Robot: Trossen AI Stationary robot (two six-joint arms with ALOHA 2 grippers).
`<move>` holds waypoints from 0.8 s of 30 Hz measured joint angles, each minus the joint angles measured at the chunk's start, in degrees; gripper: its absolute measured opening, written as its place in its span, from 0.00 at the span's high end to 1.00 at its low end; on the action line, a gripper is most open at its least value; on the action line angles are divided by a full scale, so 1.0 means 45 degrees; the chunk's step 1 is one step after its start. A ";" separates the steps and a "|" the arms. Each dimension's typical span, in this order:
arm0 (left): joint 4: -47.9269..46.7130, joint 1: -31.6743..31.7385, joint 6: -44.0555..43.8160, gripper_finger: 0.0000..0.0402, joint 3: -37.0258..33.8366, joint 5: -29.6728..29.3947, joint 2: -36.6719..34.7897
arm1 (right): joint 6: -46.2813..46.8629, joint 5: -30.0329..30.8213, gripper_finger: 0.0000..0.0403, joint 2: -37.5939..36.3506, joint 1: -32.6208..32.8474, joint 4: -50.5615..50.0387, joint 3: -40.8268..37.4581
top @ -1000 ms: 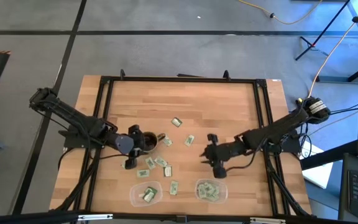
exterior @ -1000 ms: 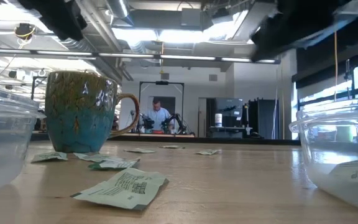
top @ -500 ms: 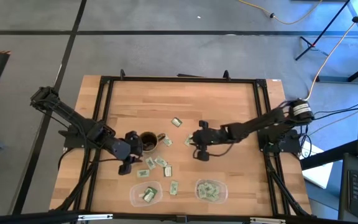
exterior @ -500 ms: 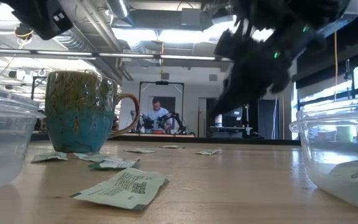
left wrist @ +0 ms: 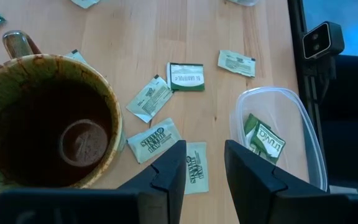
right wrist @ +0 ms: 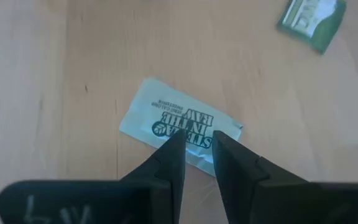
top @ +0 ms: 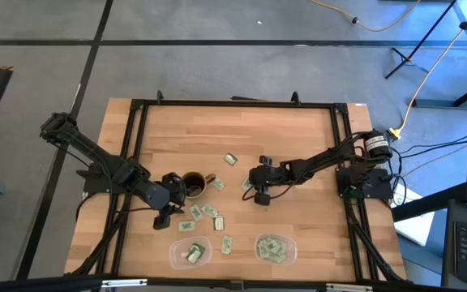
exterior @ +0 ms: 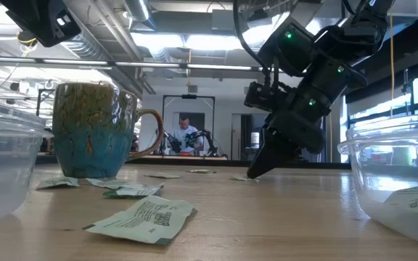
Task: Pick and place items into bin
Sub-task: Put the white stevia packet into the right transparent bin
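Observation:
Several small pale green and white packets lie flat on the wooden table around a brown mug. My right gripper is low over one packet right of the mug. Its fingers are a narrow gap apart, with the tips at that packet's edge; it also shows in the low view, down at the table top. My left gripper is open and empty, up above the packets near the mug. Two clear bins at the near edge hold packets. My right gripper points steeply down at the packet's printed edge, one finger on either side of a strip of it. The packet lies flat on the table. I cannot tell whether the fingertips touch it.
The mug stands upright between the two arms, its handle toward the right arm. More packets lie farther back on the table. The left bin is beside my left gripper. A black frame runs round the table. A person stands far off in the room.
My right gripper has gone from above the table beyond the right bin toward the table's far and left side and come down at the packet right of the mug. The packets and the mug have stayed where they were.

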 joint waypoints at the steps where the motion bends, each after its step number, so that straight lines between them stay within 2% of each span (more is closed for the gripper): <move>1: 0.0000 0.0000 -0.0005 0.74 0.0000 0.0000 0.0000 | 0.0001 -0.0002 0.79 0.0071 -0.0028 -0.0006 0.0018; 7: 0.0000 0.0000 -0.0005 0.74 0.0000 0.0000 0.0000 | 0.0333 0.0000 0.82 0.0280 -0.0091 -0.0166 0.0073; 17: 0.0000 0.0000 -0.0136 0.74 0.0000 -0.0005 0.0000 | 0.0366 0.0001 0.98 0.0233 -0.0094 -0.0272 0.0044; 24: -0.1525 0.0000 -0.0698 0.77 0.0000 -0.0053 0.0003 | 0.0430 -0.0230 0.99 -0.0580 0.0199 -0.0887 -0.0052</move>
